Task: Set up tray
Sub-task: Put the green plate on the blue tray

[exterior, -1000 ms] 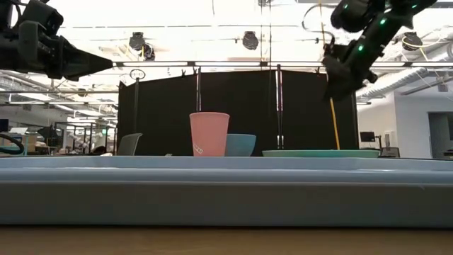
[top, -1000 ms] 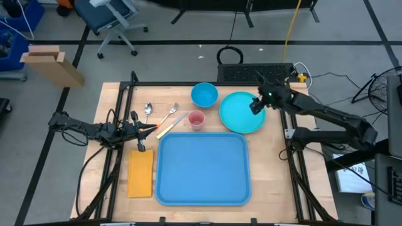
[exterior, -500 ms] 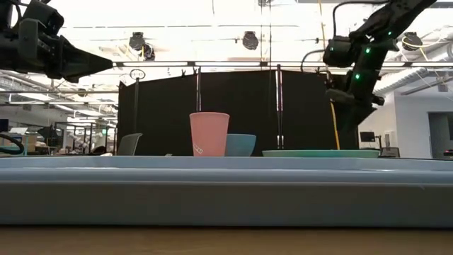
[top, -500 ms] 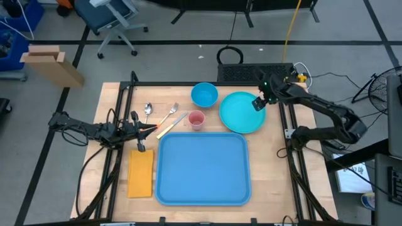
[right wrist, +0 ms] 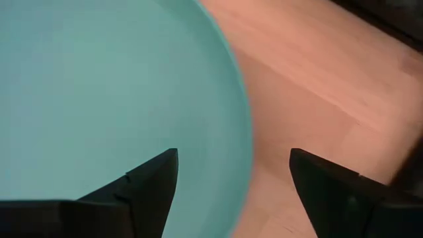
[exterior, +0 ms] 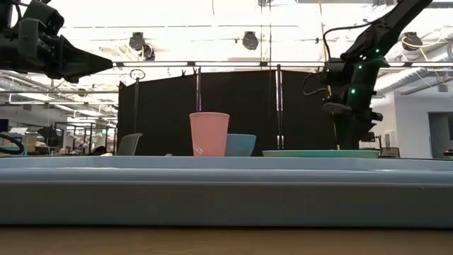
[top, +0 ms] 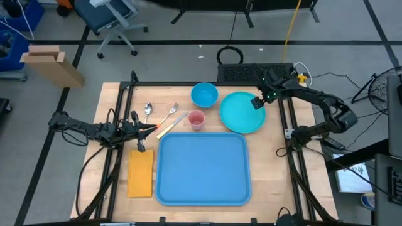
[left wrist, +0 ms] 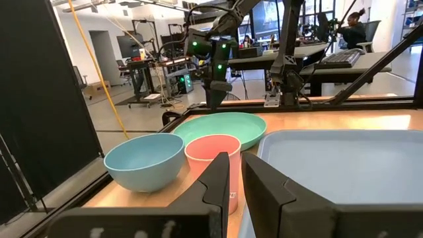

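On the wooden table (top: 270,182), mid-frame, the tray (top: 202,169) holds nothing; no readable writing. My right gripper (right wrist: 232,173) hangs spread over the teal plate's (top: 241,112) rim; my left gripper (top: 152,129) is pinched closed.

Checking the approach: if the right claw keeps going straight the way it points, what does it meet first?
Probably the rim of the teal plate: the open right claw straddles its edge, pointing down at it.
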Controlling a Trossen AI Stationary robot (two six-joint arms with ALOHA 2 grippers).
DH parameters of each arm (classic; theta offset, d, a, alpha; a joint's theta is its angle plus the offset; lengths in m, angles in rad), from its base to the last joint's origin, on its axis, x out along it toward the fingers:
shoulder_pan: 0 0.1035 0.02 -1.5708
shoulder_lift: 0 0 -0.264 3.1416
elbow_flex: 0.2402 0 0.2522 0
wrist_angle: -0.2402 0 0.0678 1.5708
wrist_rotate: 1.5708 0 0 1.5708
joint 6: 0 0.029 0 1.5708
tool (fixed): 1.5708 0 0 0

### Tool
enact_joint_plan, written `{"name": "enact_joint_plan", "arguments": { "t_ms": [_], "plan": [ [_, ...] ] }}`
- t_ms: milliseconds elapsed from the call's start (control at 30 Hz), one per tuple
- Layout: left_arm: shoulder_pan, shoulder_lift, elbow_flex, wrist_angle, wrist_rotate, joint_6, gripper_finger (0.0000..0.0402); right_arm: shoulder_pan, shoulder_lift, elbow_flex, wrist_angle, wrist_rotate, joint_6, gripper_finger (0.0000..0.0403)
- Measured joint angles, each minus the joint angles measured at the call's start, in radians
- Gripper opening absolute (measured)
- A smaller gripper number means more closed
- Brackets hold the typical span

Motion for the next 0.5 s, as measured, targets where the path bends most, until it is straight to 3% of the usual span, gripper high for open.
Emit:
{"name": "enact_joint_plan", "arguments": {
  "t_ms": [500],
  "plan": [
    [0.0, 0.0, 0.0, 0.0, -0.001, 0.001, 0.0047, 0.018, 0.179, 0.0, 0.06, 0.028, 0.018, 0.0261]
  ]
}}
